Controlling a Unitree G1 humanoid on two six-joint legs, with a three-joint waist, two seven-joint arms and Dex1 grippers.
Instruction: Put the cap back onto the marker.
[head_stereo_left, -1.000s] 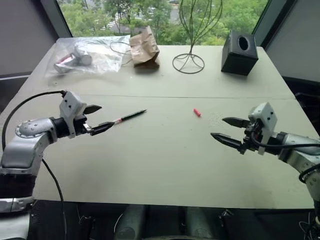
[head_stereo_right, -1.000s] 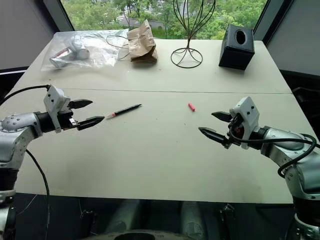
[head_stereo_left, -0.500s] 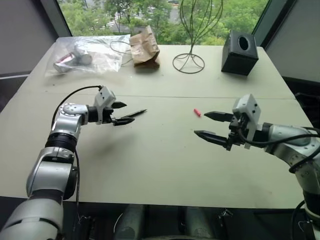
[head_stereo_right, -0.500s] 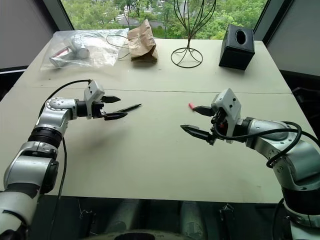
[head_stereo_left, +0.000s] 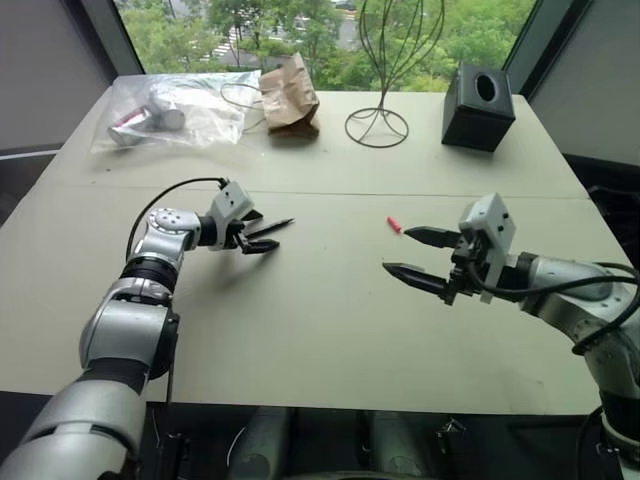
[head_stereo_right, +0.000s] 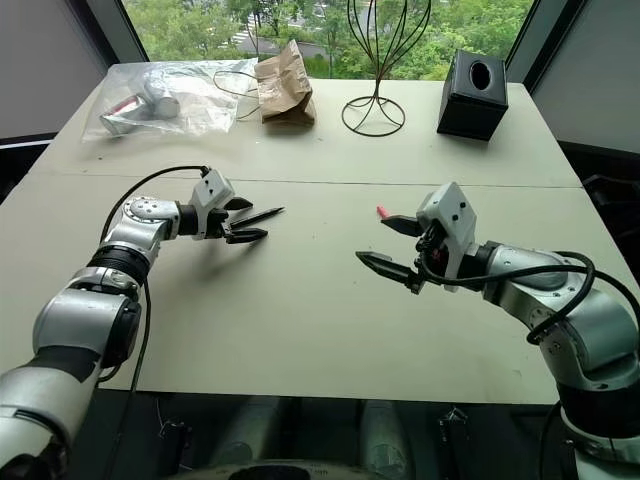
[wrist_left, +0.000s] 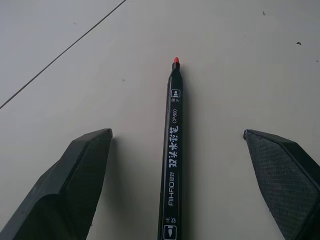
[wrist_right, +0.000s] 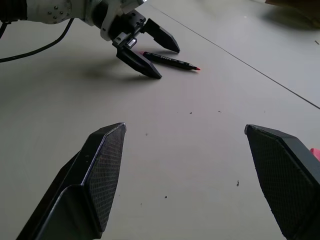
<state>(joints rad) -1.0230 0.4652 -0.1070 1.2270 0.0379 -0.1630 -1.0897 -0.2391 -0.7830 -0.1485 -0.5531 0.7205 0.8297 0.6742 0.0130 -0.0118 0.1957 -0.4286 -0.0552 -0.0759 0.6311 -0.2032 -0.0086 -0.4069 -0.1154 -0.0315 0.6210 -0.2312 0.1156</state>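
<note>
- Left hand (head_stereo_left: 258, 232), fingers spread wide, straddles the marker (head_stereo_left: 268, 228) lying on the bench (head_stereo_left: 320, 320), left of centre.
- Right hand (head_stereo_left: 413, 255) gapes empty, right of centre.
- Cap (head_stereo_left: 394, 224) lies just above it.

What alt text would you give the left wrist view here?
A black marker lies on the pale table, centred between the open fingers of the left gripper, its uncapped red tip pointing away from the camera. Neither finger touches it.
</note>
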